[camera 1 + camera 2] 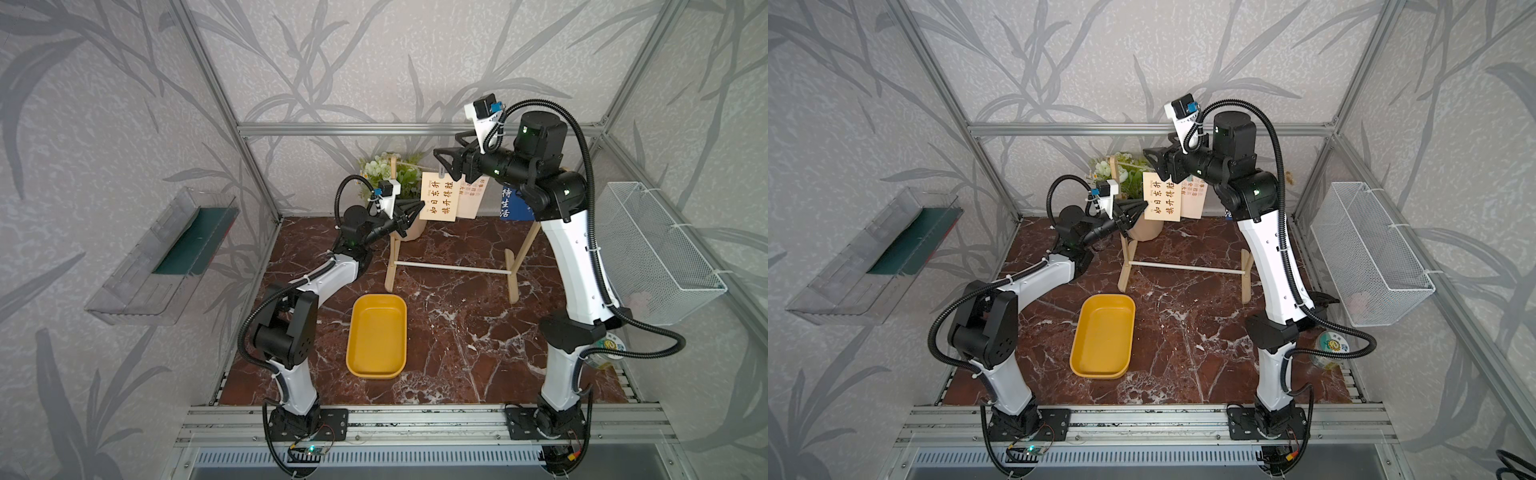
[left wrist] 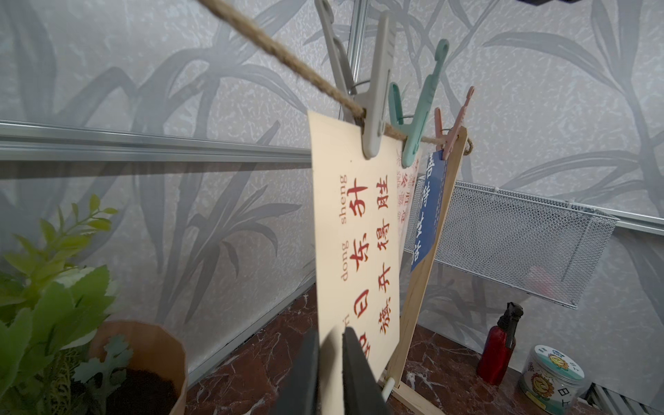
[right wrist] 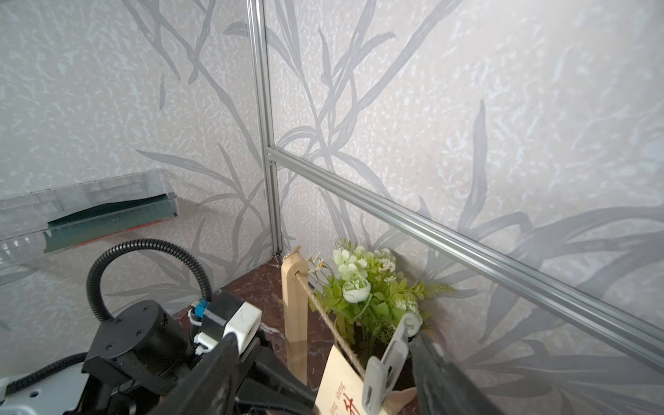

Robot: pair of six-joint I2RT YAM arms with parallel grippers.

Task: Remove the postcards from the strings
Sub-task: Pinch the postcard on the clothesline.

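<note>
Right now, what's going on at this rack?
The cream card, red-text card and blue card all hang pegged to the twine. The left gripper straddles the cream card near its lower corner. The right gripper stands open around that card's grey peg. No card is off yet.

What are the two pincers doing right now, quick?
Left pincer: not yet closed on the front cream postcard, at its edge.
Right pincer: open, straddling the grey peg, gripping nothing.
</note>
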